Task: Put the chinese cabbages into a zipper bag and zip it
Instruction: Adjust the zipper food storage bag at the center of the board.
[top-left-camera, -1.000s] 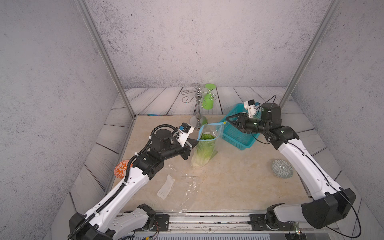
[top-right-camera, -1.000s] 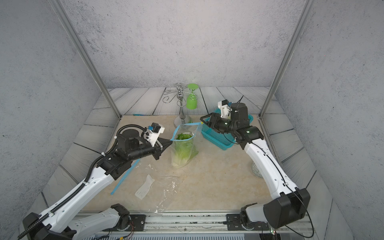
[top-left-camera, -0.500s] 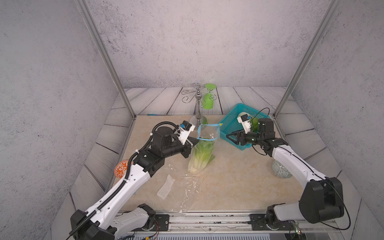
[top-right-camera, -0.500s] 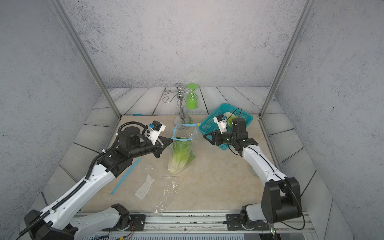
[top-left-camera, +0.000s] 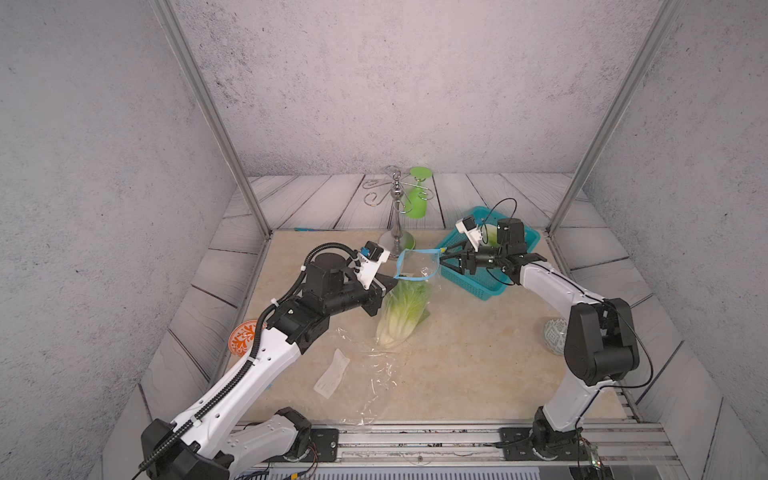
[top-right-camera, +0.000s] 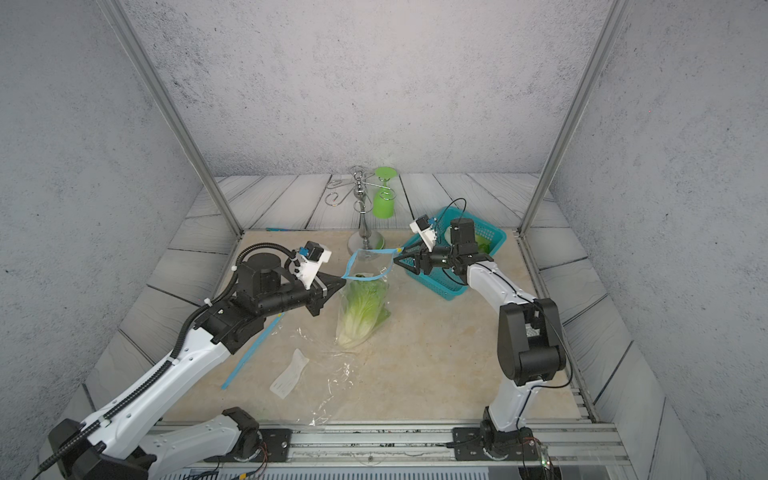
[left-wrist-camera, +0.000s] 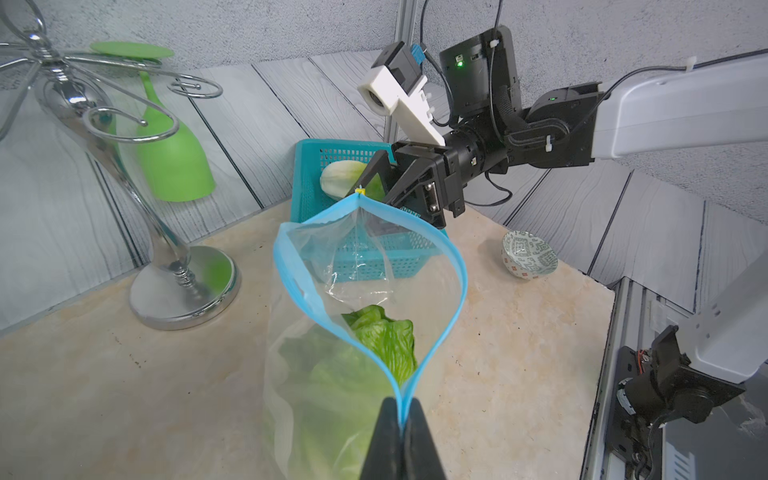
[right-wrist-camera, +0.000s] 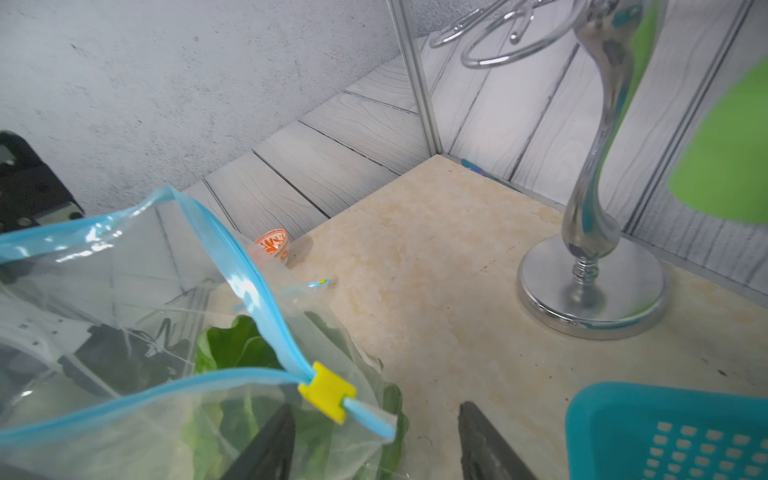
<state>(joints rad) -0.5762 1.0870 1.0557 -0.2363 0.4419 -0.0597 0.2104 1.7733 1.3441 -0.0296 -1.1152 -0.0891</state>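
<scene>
Nearest the rail a spare clear bag (top-left-camera: 365, 374) lies flat and crumpled on the stone-look table (top-left-camera: 478, 374); beyond it the zipper bag (top-left-camera: 417, 266) hangs with its base resting on the table, thin glossy film, limp and slippery, so it looks best taken by the stiffer blue zip track (left-wrist-camera: 453, 266); the left gripper (left-wrist-camera: 401, 409) is clenched on one end of that track and holds the mouth up; inside lies a chinese cabbage (top-left-camera: 401, 311), white ribbed stem down and crinkled green leaves up, probably light but bruisable, best gripped across the firm stem; whether more heads are in there I cannot tell; at the far end of the mouth the yellow slider (right-wrist-camera: 327, 391), small hard plastic, is the part to pinch for zipping; the right gripper (top-left-camera: 442, 255) stands spread around the tab just past it, grasping nothing; behind, a rigid teal mesh basket (top-left-camera: 478, 286) holds another cabbage head (left-wrist-camera: 340, 178); farthest, a chrome rack (top-left-camera: 398, 216) carries a green goblet (top-left-camera: 417, 203).
</scene>
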